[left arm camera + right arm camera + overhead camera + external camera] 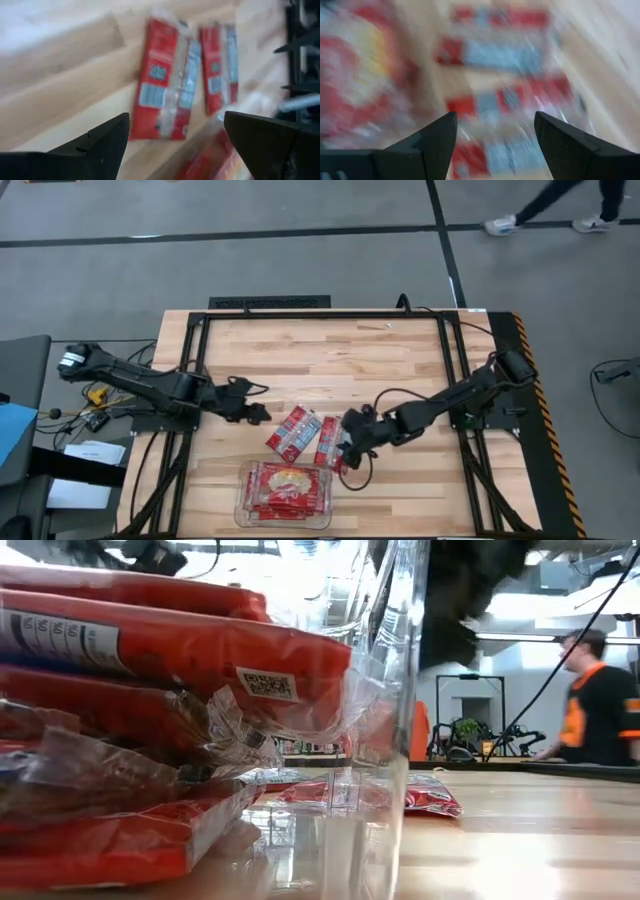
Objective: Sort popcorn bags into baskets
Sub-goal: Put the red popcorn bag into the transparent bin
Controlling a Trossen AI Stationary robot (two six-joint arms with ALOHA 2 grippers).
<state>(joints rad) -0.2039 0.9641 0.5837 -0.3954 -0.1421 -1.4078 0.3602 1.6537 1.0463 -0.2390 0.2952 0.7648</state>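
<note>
We see two loose popcorn bags lying side by side on the wooden table [300, 350], both blue-grey panel up: the left bag [293, 433] tilted, the right bag [329, 442] more nearly upright in the high view. The right gripper [352, 452] sits just beside the right bag's outer edge, just past the far right corner of the clear tub [241, 505]; its fingers [427, 145] stand apart with nothing between them, and the two bags show (much blurred) just ahead of it in its wrist view. The left gripper [258, 413] hangs a little to the left of the left bag, not touching it; its fingers [102, 145] are likewise spread and empty, both bags in plain sight beyond them. The tub, at the table's near edge just below the loose pair, holds a stack of red bags [285, 485], the top one showing the yellow popcorn picture. From the low view we count several layers pressed against the tub wall [395, 740]. A person in a black and orange shirt [598, 705] stands beyond the table.
</note>
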